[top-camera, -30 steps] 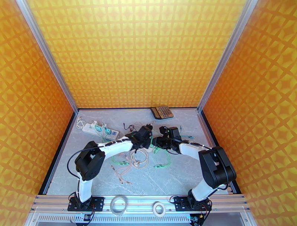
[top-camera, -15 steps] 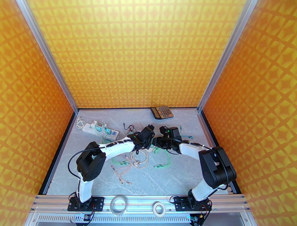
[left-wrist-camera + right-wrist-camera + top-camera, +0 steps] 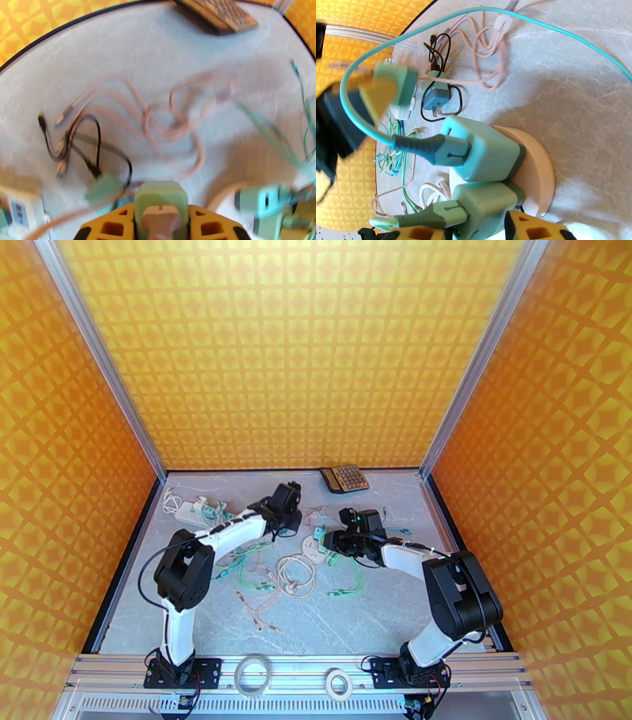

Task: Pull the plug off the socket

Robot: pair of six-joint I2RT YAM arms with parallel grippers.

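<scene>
The left tool point(image 3: 161, 223) clamps a pale-green plastic plug point(image 3: 161, 196), probably light and rigid, by its flat sides, far-left of the round beige socket point(image 3: 539, 165) where the right tool point(image 3: 474, 232) pinches a second seated green plug point(image 3: 489, 202).

Motion blur is smearing the pink cables point(image 3: 158, 118). The bottom edge is cropping the pale green square plug point(image 3: 161, 201), and likewise the lower green adapter point(image 3: 486, 207) in the right wrist view.
</scene>
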